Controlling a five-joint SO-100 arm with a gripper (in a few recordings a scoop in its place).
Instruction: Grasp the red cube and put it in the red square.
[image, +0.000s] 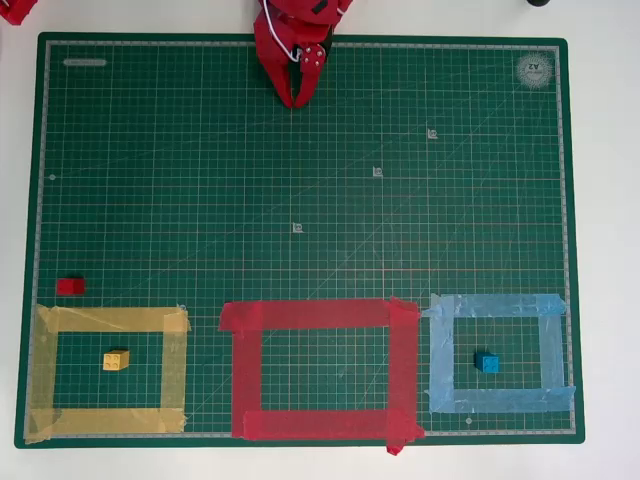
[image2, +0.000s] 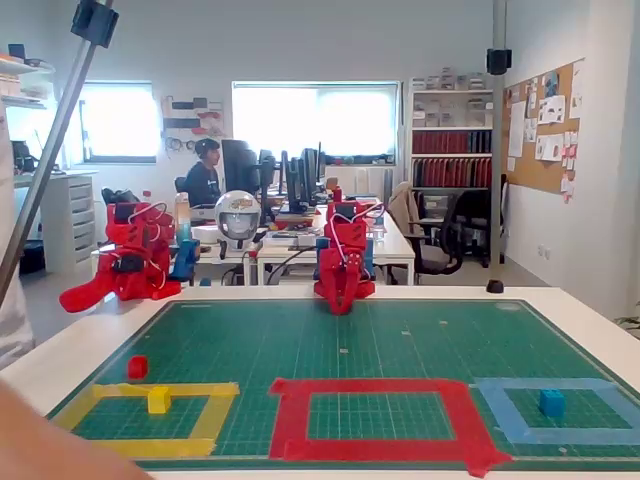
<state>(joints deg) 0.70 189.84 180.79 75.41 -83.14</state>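
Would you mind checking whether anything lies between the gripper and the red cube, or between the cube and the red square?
Nothing visible does. Bare mat lies between the gripper and the red cube; the yellow tape outline sits just below the cube's straight path to the red square.

You are looking at the red cube (image: 70, 286) (image2: 137, 367), a tiny bright red block sitting flat on the green mat near its left edge in the overhead view, just above the yellow tape outline's top left corner and outside every outline. The red square (image: 320, 370) (image2: 380, 416), a wide red tape outline with rough overlapping corners, is lying at the mat's lower middle, well apart from the cube.
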